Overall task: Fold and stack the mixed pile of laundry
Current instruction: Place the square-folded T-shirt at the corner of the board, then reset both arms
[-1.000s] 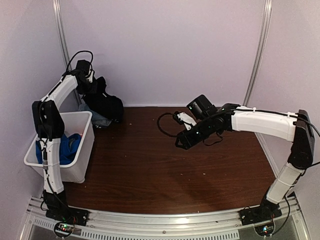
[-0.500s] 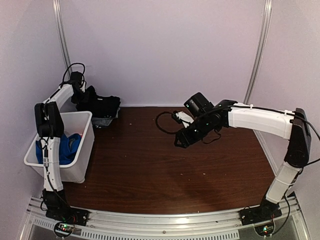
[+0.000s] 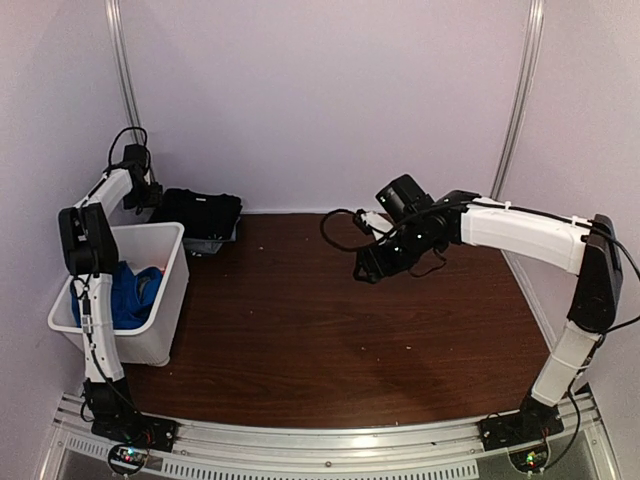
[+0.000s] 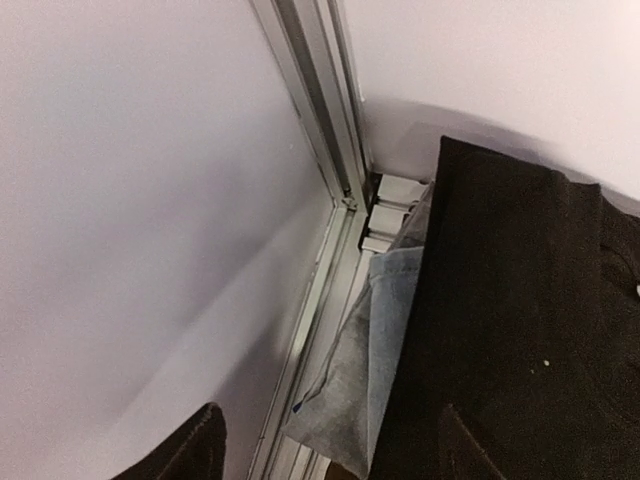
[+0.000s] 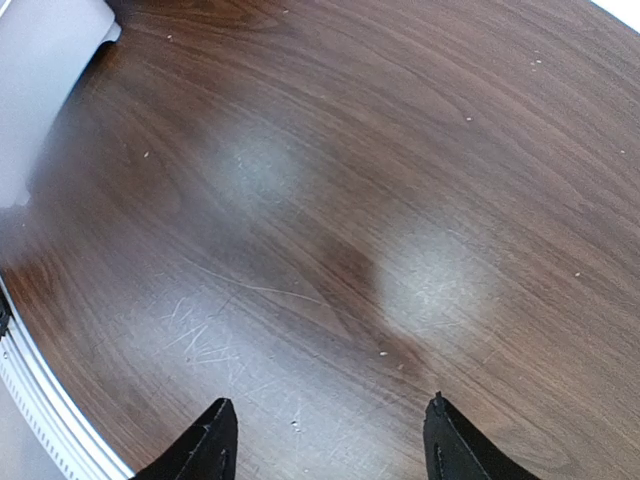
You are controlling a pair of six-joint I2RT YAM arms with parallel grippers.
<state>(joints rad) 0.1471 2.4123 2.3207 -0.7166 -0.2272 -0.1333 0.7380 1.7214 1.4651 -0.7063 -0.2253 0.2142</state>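
The dark wooden desk (image 3: 330, 330) is being spanned by both arms. The white bin (image 3: 160, 320) is being seen on the near side of the left tool (image 4: 330, 440), beneath its arm. The black cloth (image 4: 520, 320), the largest garment in view, is being shown just ahead and to the right of that tool, lying flat as a squared, folded layer atop the stack in the far corner. It is being judged soft, limp and light, likely to sag open if lifted by 1 point; a pinch along the folded edge is being judged safest. The royal-blue fabric (image 3: 130, 295) is being seen bunched inside the bin, bright and crumpled; it is being judged equally floppy, best taken at a raised fold. The pale grey-blue piece (image 4: 365, 380) is being pinned under the black cloth, only its edge sticking out directly beneath the left tool. That tool's 2 fingers are being held apart, gripping nothing. The right tool (image 5: 330, 445) is being held spread too, over plain wood, with all the laundry well to its left.
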